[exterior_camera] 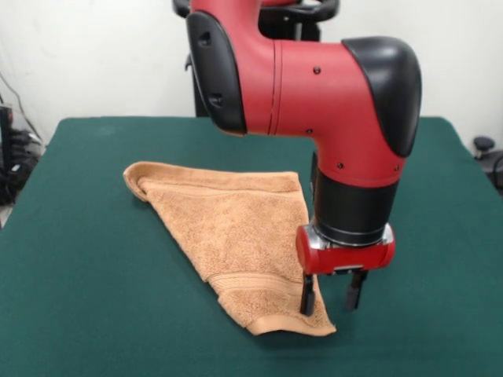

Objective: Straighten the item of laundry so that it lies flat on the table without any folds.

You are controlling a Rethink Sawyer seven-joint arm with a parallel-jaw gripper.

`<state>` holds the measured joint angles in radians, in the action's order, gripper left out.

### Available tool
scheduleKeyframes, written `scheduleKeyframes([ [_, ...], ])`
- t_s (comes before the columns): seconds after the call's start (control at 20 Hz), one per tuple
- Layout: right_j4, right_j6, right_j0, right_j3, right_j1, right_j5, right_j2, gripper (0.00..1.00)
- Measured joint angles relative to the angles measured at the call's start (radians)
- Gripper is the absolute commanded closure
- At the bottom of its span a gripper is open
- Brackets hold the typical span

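An orange-tan terry towel, the item of laundry point(228, 236), lies folded into a rough triangle on the dark green table point(86, 298). Its long edge runs from a curled corner at the left to a pointed corner near the table's front. A woven band crosses near that front corner. My gripper point(331, 297) hangs from the red and black arm just right of the front corner, fingers pointing down. The fingers point(307, 297) stand apart with nothing between them, and the left one is at the towel's right edge. Part of the towel's right side is hidden behind the arm.
The arm's big red elbow fills the upper middle of the view. Dark cables and gear sit off the table's left edge point(12, 157), and a small black object point(483, 145) sits beyond the right edge.
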<state>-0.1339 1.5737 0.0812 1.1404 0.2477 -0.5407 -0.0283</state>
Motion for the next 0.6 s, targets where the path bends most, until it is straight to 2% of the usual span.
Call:
scheduleKeyframes([
  [0.6, 0.0, 0.0, 0.0, -0.003, -0.007, 0.0, 0.0, 0.0],
])
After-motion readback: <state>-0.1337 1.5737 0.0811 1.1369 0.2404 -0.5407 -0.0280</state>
